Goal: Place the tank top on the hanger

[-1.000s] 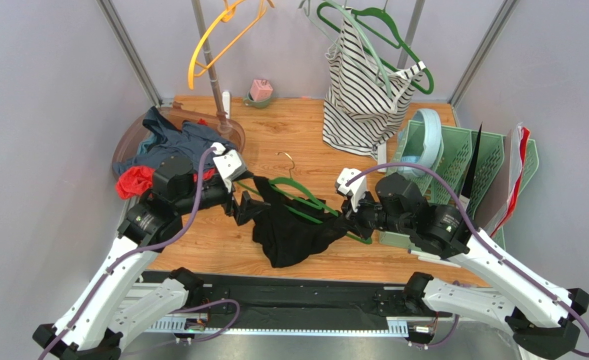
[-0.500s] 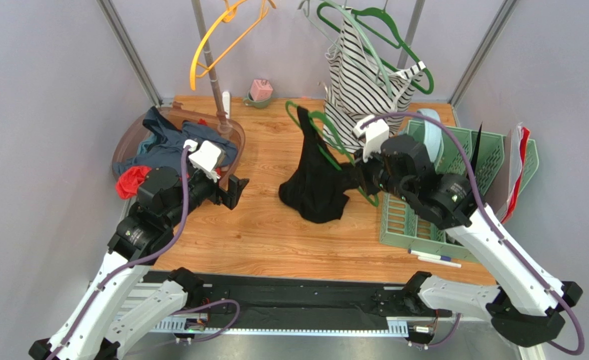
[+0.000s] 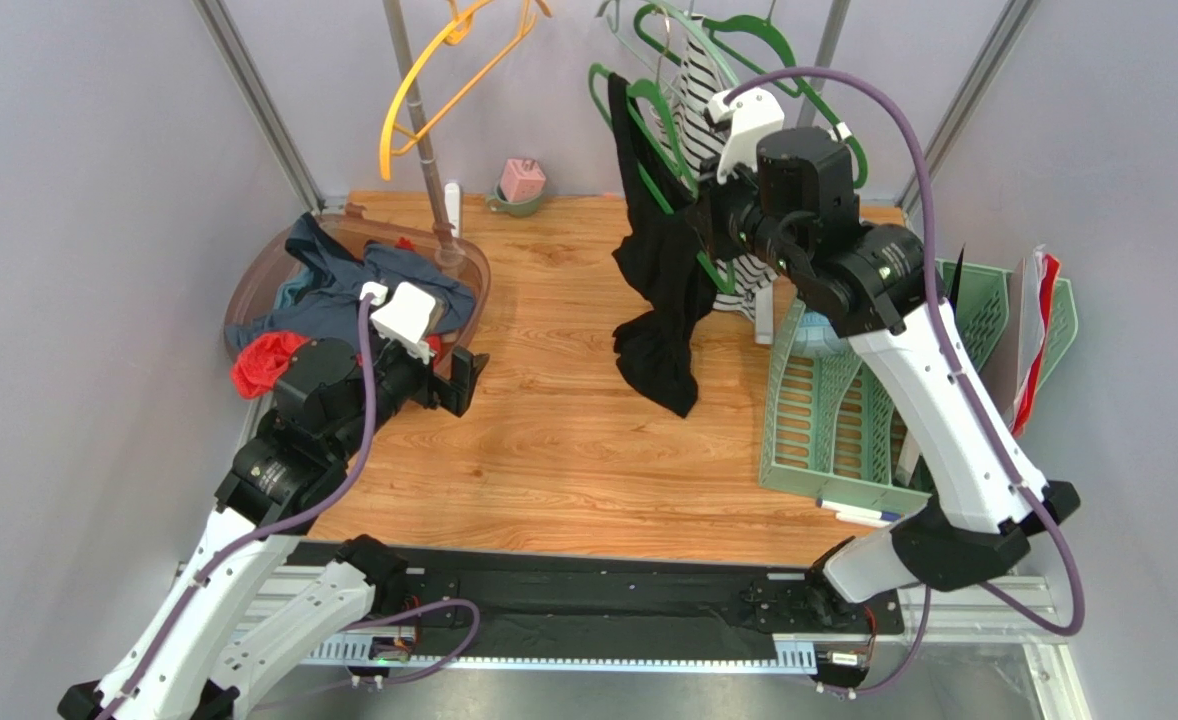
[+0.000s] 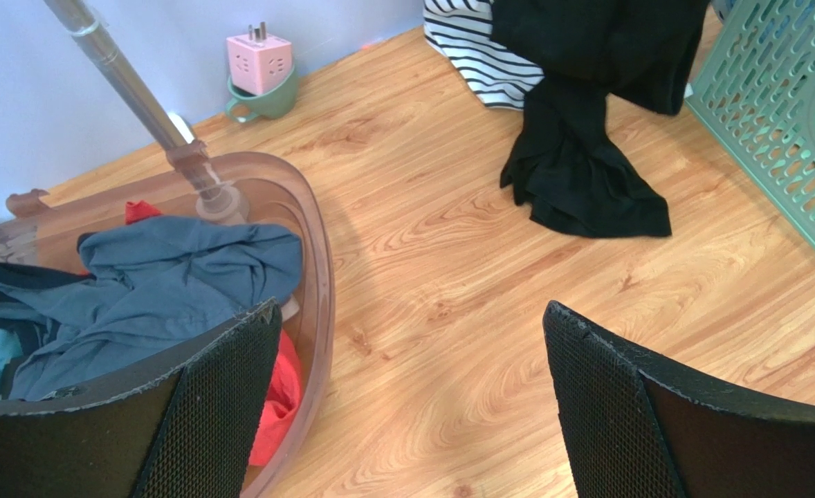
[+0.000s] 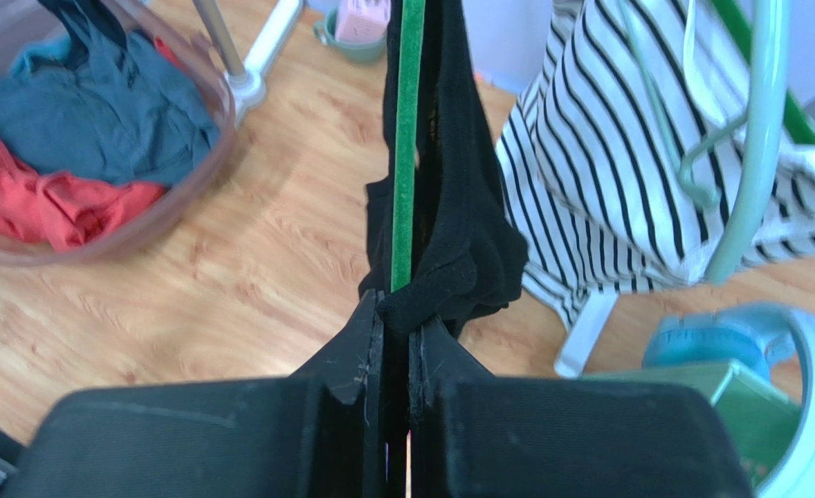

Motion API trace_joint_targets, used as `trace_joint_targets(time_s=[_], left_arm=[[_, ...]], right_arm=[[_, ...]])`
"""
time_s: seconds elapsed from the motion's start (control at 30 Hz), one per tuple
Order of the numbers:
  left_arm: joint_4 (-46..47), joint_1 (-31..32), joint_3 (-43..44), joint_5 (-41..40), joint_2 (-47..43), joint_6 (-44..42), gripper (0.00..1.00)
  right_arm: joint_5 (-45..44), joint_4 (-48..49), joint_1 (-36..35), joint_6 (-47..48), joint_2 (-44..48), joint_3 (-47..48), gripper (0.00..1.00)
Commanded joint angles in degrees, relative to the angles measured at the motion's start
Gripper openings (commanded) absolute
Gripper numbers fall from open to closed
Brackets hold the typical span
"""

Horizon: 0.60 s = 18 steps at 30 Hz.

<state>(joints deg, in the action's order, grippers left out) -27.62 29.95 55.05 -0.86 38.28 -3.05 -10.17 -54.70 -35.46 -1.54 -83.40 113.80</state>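
One hanger (image 5: 405, 156) raised higher, one tank top (image 3: 655, 293)

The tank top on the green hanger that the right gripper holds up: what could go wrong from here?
1. The tank top hangs bunched along the hanger, not spread, so it may slip off with a swing.
2. The right gripper seems to pinch fabric together with the hanger; opening could drag the cloth.
3. The striped top and the pale hanger are close by, so the hook may catch on them.
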Motion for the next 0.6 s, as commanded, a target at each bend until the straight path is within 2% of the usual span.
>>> trace_joint_targets(time_s=[0.0, 0.23, 0.57], left_arm=[[1.25, -0.25, -0.2, -1.51, -0.75, 0.41, 0.99], [1.43, -0.25, -0.47, -1.51, -0.75, 0.41, 0.99], [1.51, -0.25, -0.73, -1.51, -0.75, 0.24, 0.99]], right_arm=[[3.14, 3.28, 0.66, 2.06, -3.95, 8.27, 0.0], [6.65, 4.95, 3.73, 2.51, -11.16, 17.33, 0.0], [8.5, 16.62, 5.4, 3.56, -18.81, 22.08, 0.0]])
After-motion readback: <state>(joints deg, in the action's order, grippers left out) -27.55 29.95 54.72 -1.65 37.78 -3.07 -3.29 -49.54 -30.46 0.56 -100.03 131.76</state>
